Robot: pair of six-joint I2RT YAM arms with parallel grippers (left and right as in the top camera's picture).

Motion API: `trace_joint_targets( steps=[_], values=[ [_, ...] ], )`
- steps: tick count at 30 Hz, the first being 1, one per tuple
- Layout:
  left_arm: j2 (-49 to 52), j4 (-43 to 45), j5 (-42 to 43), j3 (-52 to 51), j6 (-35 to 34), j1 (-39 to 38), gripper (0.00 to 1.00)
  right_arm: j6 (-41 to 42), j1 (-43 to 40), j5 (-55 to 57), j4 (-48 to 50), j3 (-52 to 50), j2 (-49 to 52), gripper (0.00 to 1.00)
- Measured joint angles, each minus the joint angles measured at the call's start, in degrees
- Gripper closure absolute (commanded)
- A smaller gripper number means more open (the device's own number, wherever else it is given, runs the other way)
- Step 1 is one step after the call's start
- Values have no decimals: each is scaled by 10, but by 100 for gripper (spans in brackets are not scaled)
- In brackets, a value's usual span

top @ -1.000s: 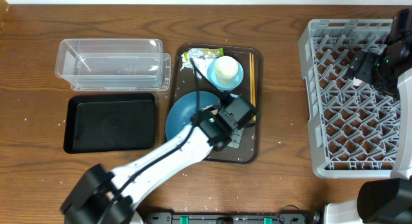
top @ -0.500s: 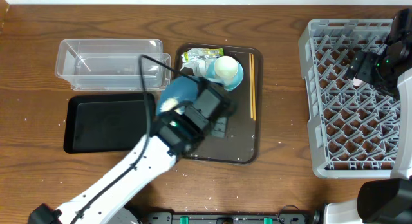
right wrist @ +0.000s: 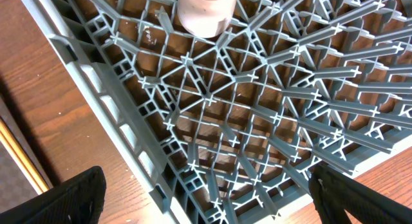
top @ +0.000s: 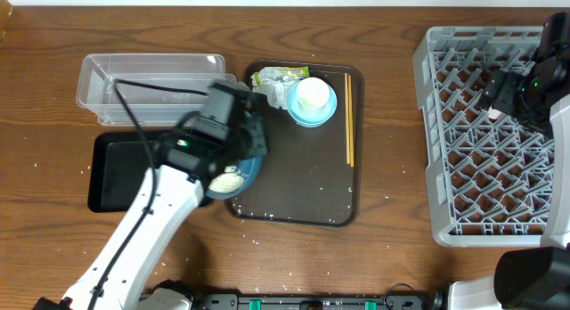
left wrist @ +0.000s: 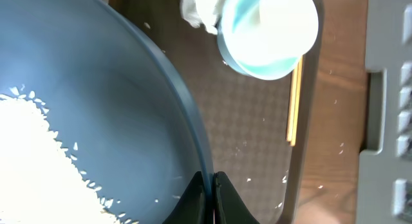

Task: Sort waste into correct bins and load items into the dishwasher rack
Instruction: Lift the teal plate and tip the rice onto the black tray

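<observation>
My left gripper (left wrist: 209,185) is shut on the rim of the large blue dish (left wrist: 96,121), which has a heap of white rice (left wrist: 32,166) in it. In the overhead view the left gripper (top: 252,142) holds the dish (top: 242,170) over the gap between the brown serving tray and the black bin tray (top: 134,172). The clear tub (top: 151,87) lies behind it. My right gripper (right wrist: 212,205) is open and empty above the grey rack (top: 481,132), where a pink cup (right wrist: 205,11) stands.
On the brown serving tray (top: 312,190) are the light-blue bowl (top: 325,110) with a white cup (top: 312,94) in it, a white tissue (top: 274,94), a green wrapper (top: 280,75) and chopsticks (top: 348,118). Rice grains lie scattered on the tray.
My left arm has carried the blue dish from the brown tray's front left leftward to the black tray's edge. The right arm has not moved.
</observation>
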Motion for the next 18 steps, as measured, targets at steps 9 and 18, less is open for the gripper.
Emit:
trace_joint_targets(
  steps=[9, 18],
  values=[
    [-3, 0, 177, 0, 0, 170, 94, 0, 0, 0, 0, 0, 0, 1],
    [-3, -1, 370, 0, 7, 322, 94, 0, 0, 0, 0, 0, 0, 1]
  ],
)
